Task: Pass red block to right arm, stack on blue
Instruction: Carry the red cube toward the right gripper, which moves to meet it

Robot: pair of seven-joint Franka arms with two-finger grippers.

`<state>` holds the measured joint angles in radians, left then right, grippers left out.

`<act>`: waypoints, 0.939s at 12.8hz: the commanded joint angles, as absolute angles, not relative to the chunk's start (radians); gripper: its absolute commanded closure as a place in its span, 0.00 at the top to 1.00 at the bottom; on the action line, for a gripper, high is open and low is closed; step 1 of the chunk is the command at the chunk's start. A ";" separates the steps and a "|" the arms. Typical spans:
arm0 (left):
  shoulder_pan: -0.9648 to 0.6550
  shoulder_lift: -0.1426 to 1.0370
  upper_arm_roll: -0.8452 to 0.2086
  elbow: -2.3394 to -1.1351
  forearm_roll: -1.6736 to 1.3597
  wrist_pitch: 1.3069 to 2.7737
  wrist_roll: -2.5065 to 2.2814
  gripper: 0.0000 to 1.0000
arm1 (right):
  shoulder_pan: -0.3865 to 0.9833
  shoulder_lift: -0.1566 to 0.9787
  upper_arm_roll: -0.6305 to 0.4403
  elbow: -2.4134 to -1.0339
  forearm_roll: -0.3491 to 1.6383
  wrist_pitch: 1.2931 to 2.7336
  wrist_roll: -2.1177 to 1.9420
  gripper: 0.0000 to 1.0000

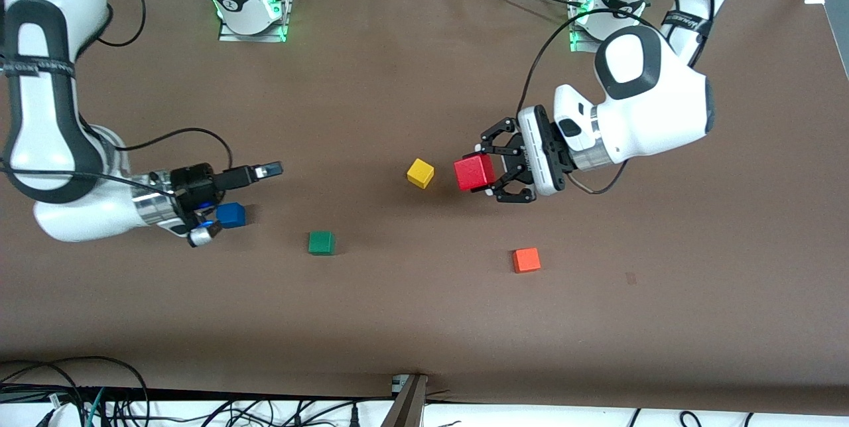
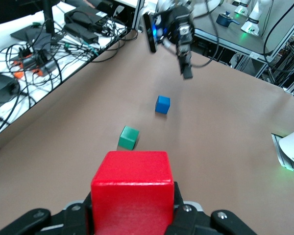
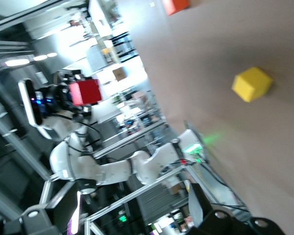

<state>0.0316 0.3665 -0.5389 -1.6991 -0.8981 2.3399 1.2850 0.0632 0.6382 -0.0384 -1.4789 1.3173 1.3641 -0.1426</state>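
My left gripper [image 1: 487, 176] is shut on the red block [image 1: 473, 172] and holds it sideways in the air over the middle of the table, beside the yellow cube. The block fills the foreground of the left wrist view [image 2: 132, 196] and shows small in the right wrist view [image 3: 85, 91]. The blue cube [image 1: 231, 215] lies on the table at the right arm's end and also shows in the left wrist view [image 2: 162, 104]. My right gripper [image 1: 265, 170] hangs level high above the table, pointed toward the left gripper, open and empty; it also shows in the left wrist view [image 2: 185, 63].
A green cube [image 1: 321, 243] lies nearer to the front camera than the blue cube. A yellow cube [image 1: 420, 173] sits mid-table. An orange cube [image 1: 526, 260] lies nearer to the camera, below the left gripper. Cables run along the table's near edge.
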 commanded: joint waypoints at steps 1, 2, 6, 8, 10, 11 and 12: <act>-0.029 0.417 -0.545 -1.671 -1.021 2.465 1.395 0.00 | 0.106 0.692 -0.038 -1.476 1.474 1.367 -0.176 1.00; -0.056 0.435 -0.545 -1.663 -1.098 2.520 1.443 0.00 | 0.126 0.705 -0.038 -1.476 1.527 1.380 -0.176 1.00; -0.102 0.469 -0.545 -1.617 -1.248 2.571 1.552 0.00 | 0.219 0.748 -0.038 -1.525 1.750 1.457 -0.310 1.00; -0.129 0.497 -0.543 -1.585 -1.270 2.617 1.578 0.00 | 0.264 0.750 -0.038 -1.526 1.814 1.511 -0.328 1.00; -0.149 0.549 -0.543 -1.520 -1.270 2.625 1.580 0.00 | 0.288 0.747 -0.038 -1.522 1.856 1.535 -0.328 1.00; -0.161 0.555 -0.543 -1.519 -1.270 2.625 1.580 0.00 | 0.288 0.746 -0.038 -1.522 1.868 1.536 -0.328 1.00; -0.161 0.555 -0.543 -1.522 -1.269 2.625 1.582 0.00 | 0.288 0.744 -0.038 -1.522 1.868 1.534 -0.328 1.00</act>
